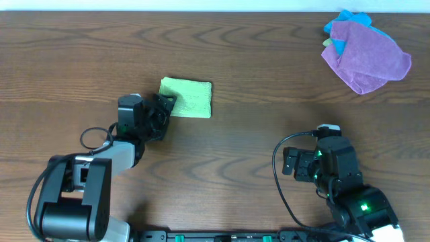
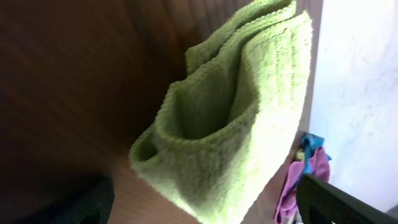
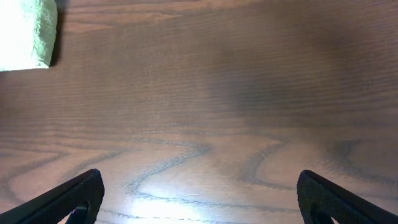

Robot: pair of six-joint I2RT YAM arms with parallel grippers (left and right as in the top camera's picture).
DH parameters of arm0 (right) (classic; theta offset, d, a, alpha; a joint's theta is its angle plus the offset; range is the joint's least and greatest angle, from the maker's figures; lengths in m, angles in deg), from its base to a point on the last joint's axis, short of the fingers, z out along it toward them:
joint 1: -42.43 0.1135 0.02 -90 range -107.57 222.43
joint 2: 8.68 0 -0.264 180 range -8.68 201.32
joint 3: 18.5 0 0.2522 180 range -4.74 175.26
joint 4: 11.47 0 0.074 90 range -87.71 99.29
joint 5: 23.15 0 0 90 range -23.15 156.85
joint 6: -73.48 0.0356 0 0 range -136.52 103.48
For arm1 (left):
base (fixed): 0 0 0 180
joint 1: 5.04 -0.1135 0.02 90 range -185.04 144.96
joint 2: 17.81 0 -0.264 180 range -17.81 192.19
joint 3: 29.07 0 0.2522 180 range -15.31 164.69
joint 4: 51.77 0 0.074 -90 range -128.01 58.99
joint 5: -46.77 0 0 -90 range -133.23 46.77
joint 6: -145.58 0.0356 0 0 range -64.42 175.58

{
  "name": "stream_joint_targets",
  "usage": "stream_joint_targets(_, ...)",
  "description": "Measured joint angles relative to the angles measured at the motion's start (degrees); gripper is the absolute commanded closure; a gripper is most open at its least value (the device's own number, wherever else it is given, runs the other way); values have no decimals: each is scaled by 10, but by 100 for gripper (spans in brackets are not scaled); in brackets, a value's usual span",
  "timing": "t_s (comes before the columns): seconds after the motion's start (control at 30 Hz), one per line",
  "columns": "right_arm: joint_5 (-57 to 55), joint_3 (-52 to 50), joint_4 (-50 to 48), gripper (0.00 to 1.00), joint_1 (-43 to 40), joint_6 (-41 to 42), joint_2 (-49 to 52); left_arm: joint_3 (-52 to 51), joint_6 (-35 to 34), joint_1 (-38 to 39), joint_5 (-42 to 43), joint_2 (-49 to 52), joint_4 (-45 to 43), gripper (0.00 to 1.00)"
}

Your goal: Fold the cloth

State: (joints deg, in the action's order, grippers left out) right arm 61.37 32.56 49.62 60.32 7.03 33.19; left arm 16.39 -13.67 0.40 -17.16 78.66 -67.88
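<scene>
The green cloth [image 1: 188,98] lies folded into a small rectangle on the wooden table, left of centre. My left gripper [image 1: 163,106] sits at its left edge, open, its fingers apart on either side of the cloth's near corner. In the left wrist view the folded cloth [image 2: 236,106] lies across the middle of the frame and its layered edges show. My right gripper [image 1: 289,163] is open and empty over bare table at the lower right. A corner of the green cloth [image 3: 25,34] shows at the top left of the right wrist view.
A purple cloth [image 1: 368,59] lies bunched over a blue cloth [image 1: 349,18] at the table's far right corner. It also shows in the left wrist view [image 2: 295,186]. The table's far edge runs along the top of the overhead view.
</scene>
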Motion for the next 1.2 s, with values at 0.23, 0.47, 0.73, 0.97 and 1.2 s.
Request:
stream_joint_targets(0.23,0,0,0,1,0,0,0,10,-13,14,1,19,-25,1)
stream_joint_targets(0.47,0,0,0,1,0,0,0,19,-15,18,3,37,-38,1)
stream_joint_targets(0.73,0,0,0,1,0,0,0,24,-19,19,-1,61,-66,19)
stream_joint_targets(0.97,0,0,0,1,0,0,0,24,-21,23,-14,72,-66,39)
stream_joint_targets(1.2,0,0,0,1,0,0,0,23,-24,37,-43,77,-63,53)
